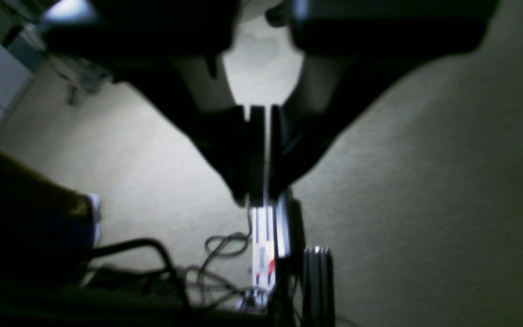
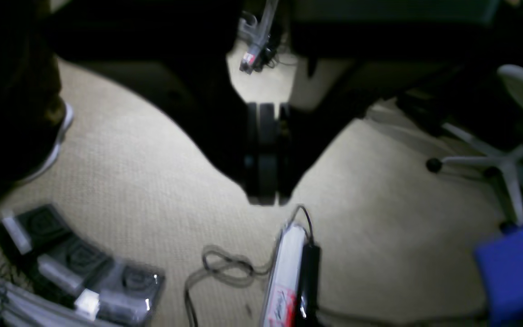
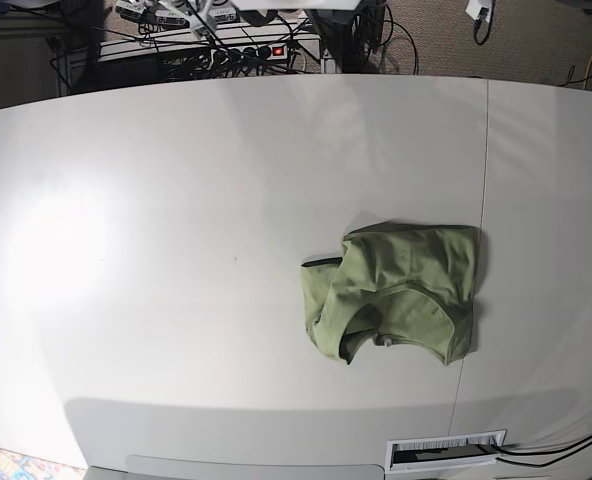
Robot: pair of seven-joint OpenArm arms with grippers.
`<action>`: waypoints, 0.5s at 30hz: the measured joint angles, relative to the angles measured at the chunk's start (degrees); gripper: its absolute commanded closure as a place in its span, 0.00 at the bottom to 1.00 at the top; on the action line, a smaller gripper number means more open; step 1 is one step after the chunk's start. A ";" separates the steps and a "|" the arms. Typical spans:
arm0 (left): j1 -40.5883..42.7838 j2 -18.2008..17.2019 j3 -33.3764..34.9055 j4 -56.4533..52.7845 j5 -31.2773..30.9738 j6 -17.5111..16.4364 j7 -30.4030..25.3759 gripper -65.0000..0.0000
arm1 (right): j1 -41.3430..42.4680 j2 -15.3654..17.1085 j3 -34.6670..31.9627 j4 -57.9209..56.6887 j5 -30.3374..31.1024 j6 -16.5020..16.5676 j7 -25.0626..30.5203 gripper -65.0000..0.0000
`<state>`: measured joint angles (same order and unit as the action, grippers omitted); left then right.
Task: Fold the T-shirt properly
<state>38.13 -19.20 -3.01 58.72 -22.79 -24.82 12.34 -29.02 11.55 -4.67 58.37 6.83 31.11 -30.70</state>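
Observation:
The sage-green T-shirt (image 3: 396, 290) lies in a loosely folded, rumpled heap on the white table (image 3: 176, 250), right of centre in the base view, with its neckline towards the front edge. Neither arm shows in the base view. In the left wrist view my left gripper (image 1: 261, 197) hangs over the carpet floor with its jaws together and nothing between them. In the right wrist view my right gripper (image 2: 266, 197) is likewise shut and empty above the floor. The shirt shows in neither wrist view.
A seam (image 3: 484, 180) runs across the table on the right. A cable slot (image 3: 446, 450) sits at the front edge. Below the grippers are a power strip (image 2: 284, 272), cables (image 1: 225, 243), foot pedals (image 2: 75, 263), a chair base (image 2: 497, 165) and a person's shoe (image 2: 57, 136).

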 measured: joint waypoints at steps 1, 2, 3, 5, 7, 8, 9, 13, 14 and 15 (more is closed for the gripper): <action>-1.09 1.03 0.24 -1.36 1.40 0.44 -0.02 1.00 | 1.60 -0.02 -1.42 -2.93 -0.52 0.02 2.69 1.00; -2.21 1.99 0.39 -2.73 2.23 0.44 -0.04 1.00 | 3.32 -0.13 -2.73 -5.99 -0.85 -0.07 4.96 1.00; -3.43 2.91 0.70 -4.15 2.91 0.44 -0.04 1.00 | 5.01 -0.28 -3.96 -9.07 -1.29 -0.13 6.38 1.00; -5.92 4.57 0.76 -7.30 3.69 0.44 -0.15 1.00 | 8.33 -0.79 -5.66 -15.06 -2.49 -0.11 8.26 1.00; -8.33 5.88 0.74 -10.38 4.15 0.44 -0.44 1.00 | 11.47 -1.68 -6.38 -20.41 -3.96 -1.14 9.07 1.00; -9.51 6.40 0.72 -11.96 4.35 0.44 -0.44 1.00 | 12.98 -2.21 -6.43 -22.88 -3.91 -1.81 9.38 1.00; -10.54 6.88 0.70 -13.40 5.11 0.46 -0.90 1.00 | 14.21 -2.71 -6.51 -24.81 -3.87 -3.61 10.05 1.00; -13.29 8.09 0.74 -18.12 6.10 2.60 -2.62 1.00 | 17.57 -4.44 -6.56 -29.53 -3.89 -11.34 13.16 1.00; -13.79 8.28 0.74 -18.91 6.10 4.20 -2.60 1.00 | 18.03 -4.76 -6.56 -30.21 -3.87 -13.40 13.44 1.00; -14.25 8.44 0.74 -19.67 6.23 4.98 -2.60 1.00 | 18.23 -5.05 -6.56 -30.73 -3.93 -15.26 13.88 1.00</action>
<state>23.88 -10.76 -2.26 39.05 -16.56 -19.84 9.74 -10.79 6.50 -11.22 27.64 2.90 15.86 -16.82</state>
